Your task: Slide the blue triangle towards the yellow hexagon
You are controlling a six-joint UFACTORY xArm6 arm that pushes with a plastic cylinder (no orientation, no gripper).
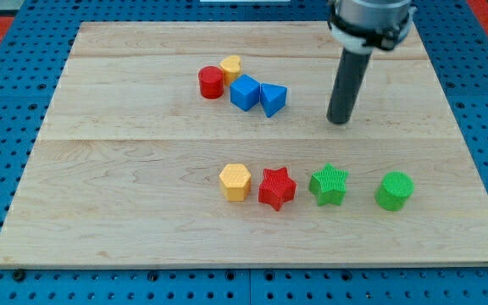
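The blue triangle (273, 98) lies in the upper middle of the wooden board (125, 186), touching a blue cube (244, 92) on its left. The yellow hexagon (235, 181) sits in the lower middle, at the left end of a row of blocks. My tip (338, 120) rests on the board to the right of the blue triangle, about a block's width or more away, touching no block.
A red cylinder (211, 82) and a small yellow block (231, 67) sit left of the blue cube. Right of the yellow hexagon stand a red star (276, 188), a green star (329, 184) and a green cylinder (394, 191).
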